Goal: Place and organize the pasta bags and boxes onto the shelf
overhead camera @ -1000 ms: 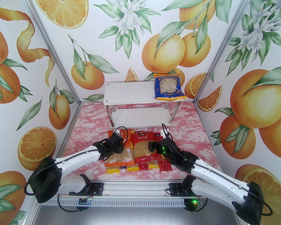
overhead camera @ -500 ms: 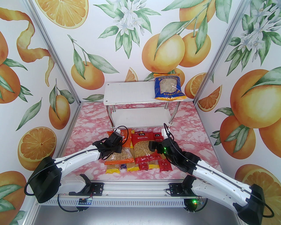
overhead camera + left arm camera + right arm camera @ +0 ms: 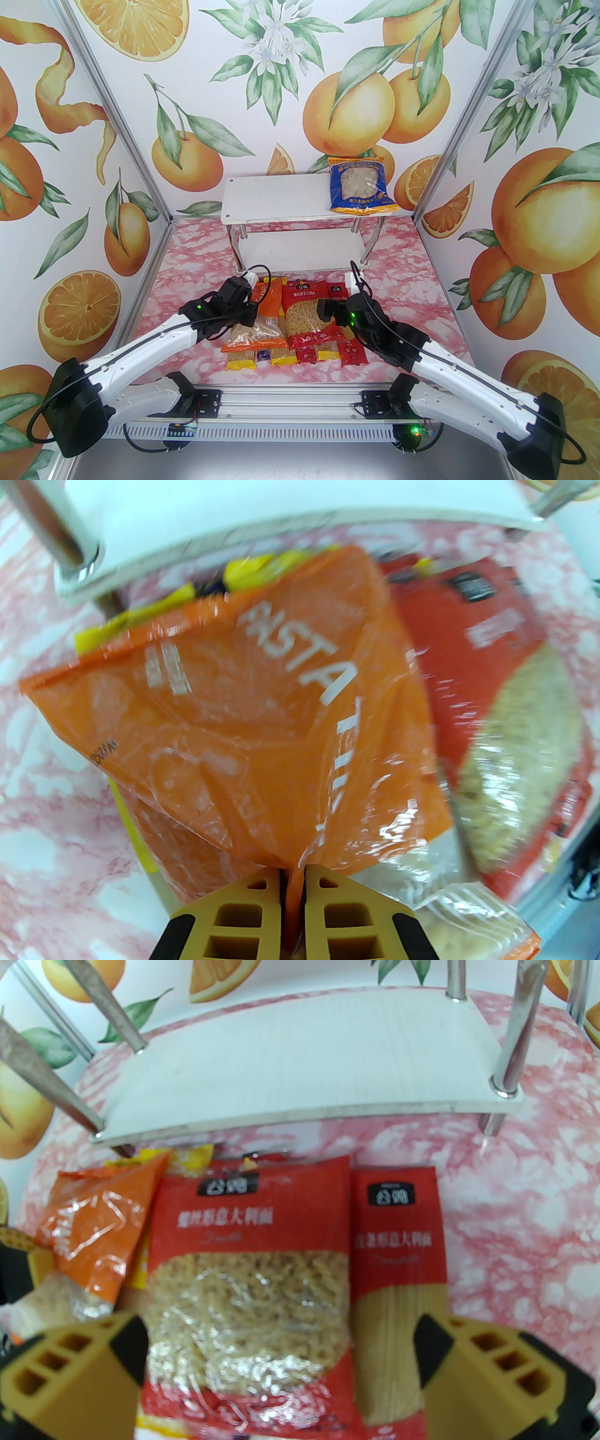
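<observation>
Squeezing the left gripper on a fold of the soft, likely slippery orange bag, on the packs between the shelf and the table's near edge, with the right gripper spread wide above the red bag.

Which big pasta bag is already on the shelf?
The blue bag, right end of the top board; the orange bag and red bag are off it.
</observation>
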Tool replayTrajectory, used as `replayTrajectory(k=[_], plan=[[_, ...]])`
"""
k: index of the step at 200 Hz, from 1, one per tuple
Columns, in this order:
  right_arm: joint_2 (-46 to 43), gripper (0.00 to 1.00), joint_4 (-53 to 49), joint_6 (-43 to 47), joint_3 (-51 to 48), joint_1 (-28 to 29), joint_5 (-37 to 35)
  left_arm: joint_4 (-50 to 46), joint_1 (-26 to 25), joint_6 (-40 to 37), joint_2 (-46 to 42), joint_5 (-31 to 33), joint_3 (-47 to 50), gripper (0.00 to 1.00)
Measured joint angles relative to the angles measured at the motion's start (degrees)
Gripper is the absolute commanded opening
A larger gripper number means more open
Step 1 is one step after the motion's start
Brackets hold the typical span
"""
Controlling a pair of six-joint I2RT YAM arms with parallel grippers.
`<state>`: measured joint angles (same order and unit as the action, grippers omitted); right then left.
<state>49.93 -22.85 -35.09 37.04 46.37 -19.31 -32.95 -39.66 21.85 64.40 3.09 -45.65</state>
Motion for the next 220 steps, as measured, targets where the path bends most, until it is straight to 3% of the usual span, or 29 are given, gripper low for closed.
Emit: replayTrajectory(k=[69,120,172,220], plan=[[1.2,1.0,0.0,0.2,0.9,0.0,0.0,-12.0,0.0,-4.7,-6.8,-7.0,-9.1,0.0],[3.2,1.0,0.0,0.4,1.7,0.0,0.0,-18.0,0.5,-7.3,-10.8,-11.1,-22.2,0.0],[4.6,1.0,0.0,1.1,2.8,0.0,0.3,-16.1,4.7,-9.8,-6.6,-15.3,-35.6,0.0],[6.0,1.0,0.2,1.7,3.0,0.0,1.1,-9.9,9.8,-9.8,5.3,-19.7,-48.0,0.0]])
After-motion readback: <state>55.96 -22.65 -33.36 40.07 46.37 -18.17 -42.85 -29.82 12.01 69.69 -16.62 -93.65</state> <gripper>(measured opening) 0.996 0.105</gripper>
